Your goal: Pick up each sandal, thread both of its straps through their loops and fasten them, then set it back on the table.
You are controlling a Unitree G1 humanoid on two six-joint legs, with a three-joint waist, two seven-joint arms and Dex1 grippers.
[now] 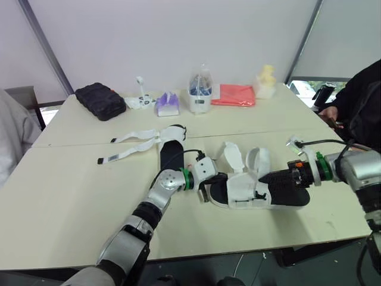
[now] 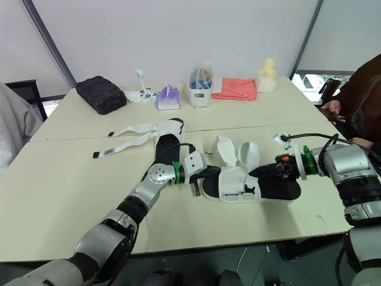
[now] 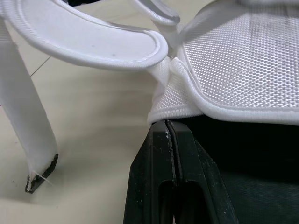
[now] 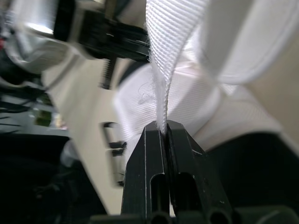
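Sandal (image 2: pixel 238 189) lying lengthwise between both arms; right end effector (image 2: pixel 258 173) pinching its strap (image 4: pixel 163 70), left end effector (image 2: pixel 204 176) resting closed against the opposite end

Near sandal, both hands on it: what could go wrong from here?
1. The right hand pinches the strap only at its fingertips, so a pull could slip the webbing out.
2. The left hand just rests against the mesh edge of the near sandal, which may twist or slide away.
3. The far sandal lies close behind the left hand, and a swing could knock it.
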